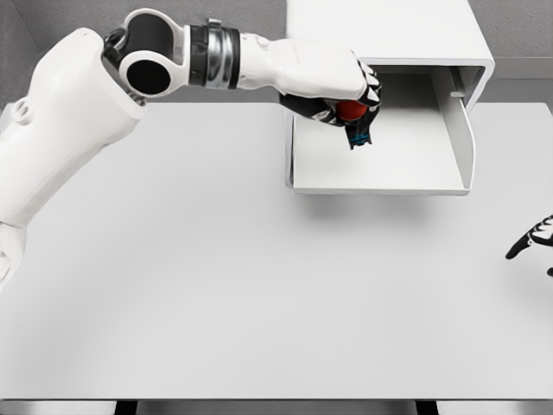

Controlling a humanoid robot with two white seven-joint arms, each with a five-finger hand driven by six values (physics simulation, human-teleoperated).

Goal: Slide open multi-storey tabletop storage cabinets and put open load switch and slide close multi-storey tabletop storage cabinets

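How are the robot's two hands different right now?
The left hand is up over the open drawer, curled around a red load switch; the right hand holds nothing. The left shows its whole arm; the right only peeks in at the table's right edge. Both have dark fingers.

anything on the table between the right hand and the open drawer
No. In the head view, only bare table lies between the right hand and the open drawer.

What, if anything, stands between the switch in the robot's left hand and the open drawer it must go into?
Nothing visible. The left hand holds the load switch directly above the open drawer, whose tray shows bare beneath.
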